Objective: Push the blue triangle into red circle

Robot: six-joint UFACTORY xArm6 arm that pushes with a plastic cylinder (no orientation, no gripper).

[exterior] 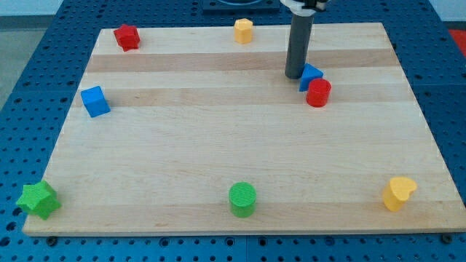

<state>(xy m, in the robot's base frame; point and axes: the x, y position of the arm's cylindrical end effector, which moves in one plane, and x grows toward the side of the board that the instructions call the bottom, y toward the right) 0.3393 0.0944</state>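
The blue triangle point(310, 75) lies at the view's upper right on the wooden board point(240, 138). It touches the red circle point(318, 93), which sits just below and right of it. My tip point(293, 76) is the lower end of a dark upright rod. It stands against the blue triangle's left side.
A red star-like block point(127, 37) sits at the top left and a yellow block point(243, 31) at the top middle. A blue cube point(95, 101) is at the left, a green star point(38, 199) at the bottom left, a green cylinder point(242, 199) at the bottom middle, a yellow heart point(398, 193) at the bottom right.
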